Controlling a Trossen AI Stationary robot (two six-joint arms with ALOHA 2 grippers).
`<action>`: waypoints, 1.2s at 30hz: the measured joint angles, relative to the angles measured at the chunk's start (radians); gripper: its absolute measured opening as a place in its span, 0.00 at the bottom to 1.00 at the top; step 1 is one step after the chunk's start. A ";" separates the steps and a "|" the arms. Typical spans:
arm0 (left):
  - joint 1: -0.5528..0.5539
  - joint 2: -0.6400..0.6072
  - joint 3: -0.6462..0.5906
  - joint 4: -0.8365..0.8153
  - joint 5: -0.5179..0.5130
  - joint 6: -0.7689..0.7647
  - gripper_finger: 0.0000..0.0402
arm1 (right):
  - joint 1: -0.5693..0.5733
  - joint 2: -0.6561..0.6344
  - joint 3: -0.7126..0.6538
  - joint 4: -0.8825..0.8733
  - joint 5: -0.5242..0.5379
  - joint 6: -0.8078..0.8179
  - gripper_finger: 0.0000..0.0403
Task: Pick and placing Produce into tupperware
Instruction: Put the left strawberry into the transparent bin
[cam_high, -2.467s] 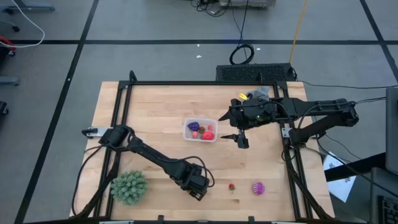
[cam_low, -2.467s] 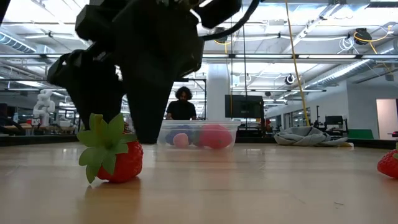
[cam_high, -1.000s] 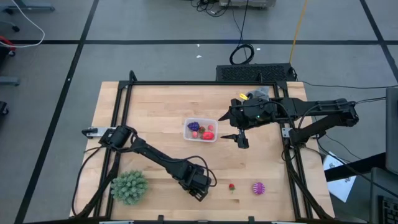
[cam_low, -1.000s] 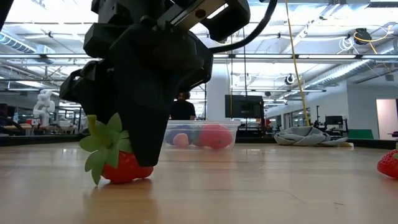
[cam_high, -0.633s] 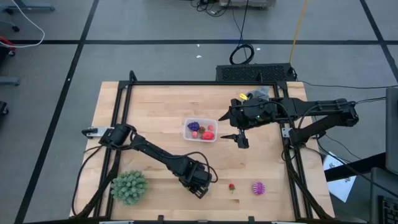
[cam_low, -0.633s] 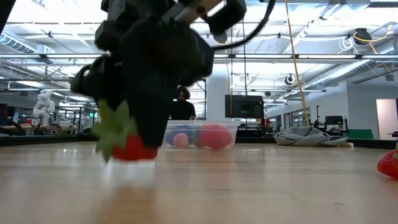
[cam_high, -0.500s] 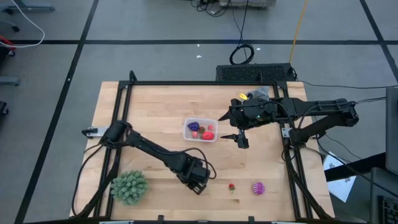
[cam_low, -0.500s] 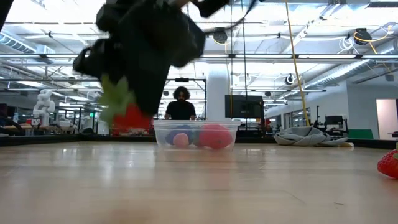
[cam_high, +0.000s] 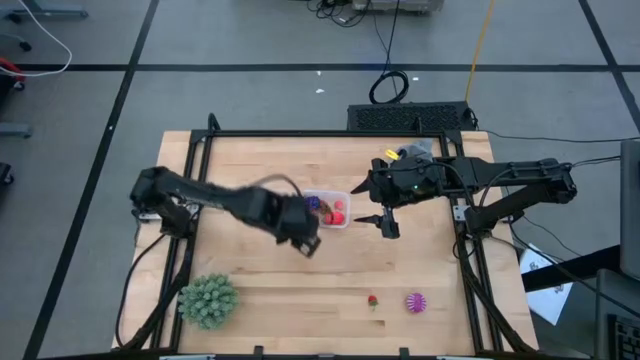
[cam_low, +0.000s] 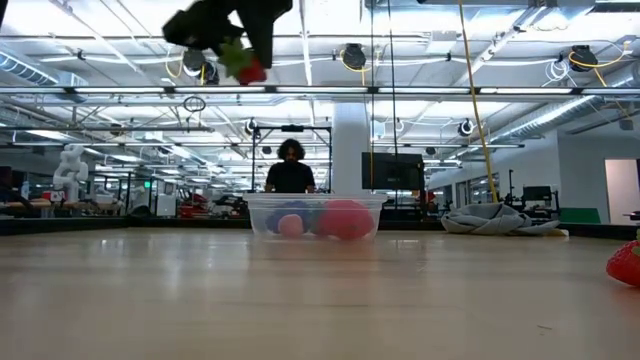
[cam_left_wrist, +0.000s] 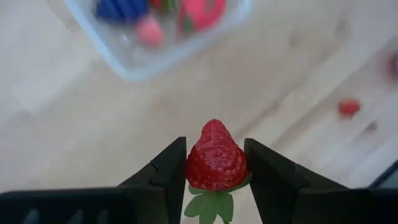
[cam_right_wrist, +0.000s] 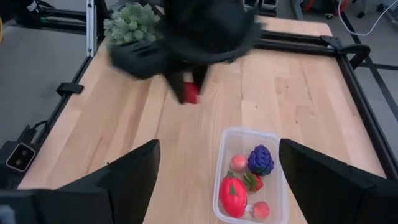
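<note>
My left gripper (cam_high: 303, 240) hangs high over the table, just on the near-left side of the clear tupperware (cam_high: 325, 208), and is shut on a red toy strawberry (cam_left_wrist: 215, 163). In the low view it shows up high (cam_low: 240, 45). The tub holds a purple grape bunch (cam_right_wrist: 260, 160), a red fruit (cam_right_wrist: 232, 195) and pink pieces. A smaller strawberry (cam_high: 373, 299) and the magenta spiky ball (cam_high: 415, 301) lie near the table's near edge. My right gripper (cam_high: 388, 224) waits open on the tub's right. My left gripper pinches the strawberry by its two sides (cam_left_wrist: 194, 167) between the inner faces of its fingers (cam_left_wrist: 168, 171). The red tip points away from the wrist and the green leaves (cam_left_wrist: 210, 204) toward it. The fingers point down from above. The strawberry is lifted clear of the table.
A large green spiky ball (cam_high: 208, 300) sits at the near-left corner. A black frame (cam_high: 190, 190) runs around the table top. A grey cloth (cam_low: 495, 220) lies at the far right. A person (cam_low: 291, 170) stands behind the table. Bare wood lies between the tub and the near edge.
My left gripper, shut on the strawberry that stood on the table near the near edge, has risen and swung toward the far edge up to the tub. The strawberry has gone from resting on the wood to hanging well clear of it.
</note>
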 joint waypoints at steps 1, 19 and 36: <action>0.026 -0.013 0.000 0.006 -0.008 0.030 0.36 | 0.000 0.000 0.000 0.002 0.000 0.000 0.79; 0.279 0.127 0.000 0.232 0.013 0.550 0.36 | 0.000 0.000 0.000 0.008 0.000 -0.015 0.79; 0.324 0.238 0.000 0.116 0.119 0.574 0.36 | 0.000 0.000 0.000 0.002 0.000 -0.026 0.79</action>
